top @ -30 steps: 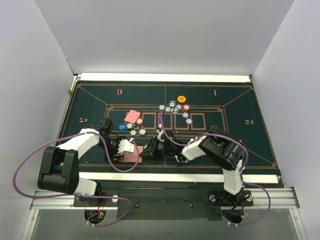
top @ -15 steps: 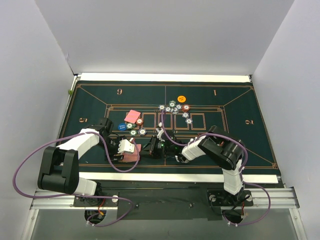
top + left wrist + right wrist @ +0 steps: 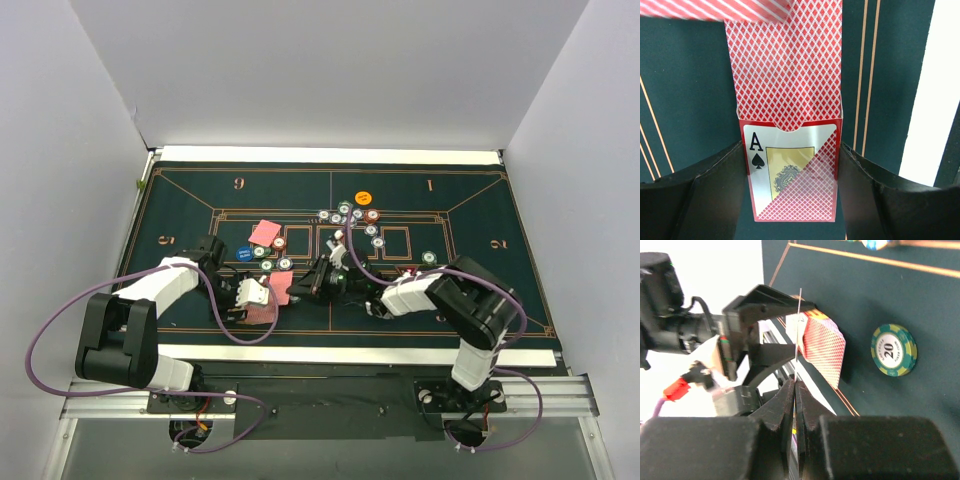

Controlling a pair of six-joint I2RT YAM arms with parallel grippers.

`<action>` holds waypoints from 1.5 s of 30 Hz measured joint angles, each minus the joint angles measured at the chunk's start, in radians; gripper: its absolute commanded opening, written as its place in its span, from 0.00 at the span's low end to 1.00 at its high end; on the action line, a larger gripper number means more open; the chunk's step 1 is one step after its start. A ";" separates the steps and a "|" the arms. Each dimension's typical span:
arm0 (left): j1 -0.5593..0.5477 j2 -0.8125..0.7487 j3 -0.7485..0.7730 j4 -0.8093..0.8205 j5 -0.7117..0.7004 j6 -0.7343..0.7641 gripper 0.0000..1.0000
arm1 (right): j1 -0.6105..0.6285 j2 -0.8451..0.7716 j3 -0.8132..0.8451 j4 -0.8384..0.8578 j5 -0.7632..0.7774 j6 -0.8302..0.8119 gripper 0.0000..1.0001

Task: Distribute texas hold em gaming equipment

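Observation:
My left gripper [image 3: 260, 306] is shut on the sides of a red card box [image 3: 790, 170] with an ace of spades on its face; the red-backed deck [image 3: 785, 70] sticks out of it. My right gripper [image 3: 298, 289] is shut on one red-backed card [image 3: 280, 287], seen edge-on in the right wrist view [image 3: 798, 335], just beside the deck [image 3: 824, 347]. A small pile of red-backed cards [image 3: 264, 232] lies further back. Several striped chips [image 3: 346, 214] cluster mid-mat, with more [image 3: 268, 256] near the blue button [image 3: 245, 254]. The orange button [image 3: 363, 197] lies behind them.
The dark green felt mat [image 3: 480, 210] with orange lines covers the table. One green chip [image 3: 428, 257] lies alone right of centre. A green "20" chip [image 3: 893, 350] lies close to the deck. The mat's white near edge [image 3: 922, 100] runs right of the box.
My right gripper has drawn back and away from the box with one card pinched in it, and its arm has swung right, uncovering the lone green chip. The left arm has held still.

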 measured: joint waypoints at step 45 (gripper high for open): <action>-0.006 -0.078 0.245 -0.360 0.035 0.021 0.00 | -0.410 0.226 0.752 -0.927 0.250 -0.410 0.25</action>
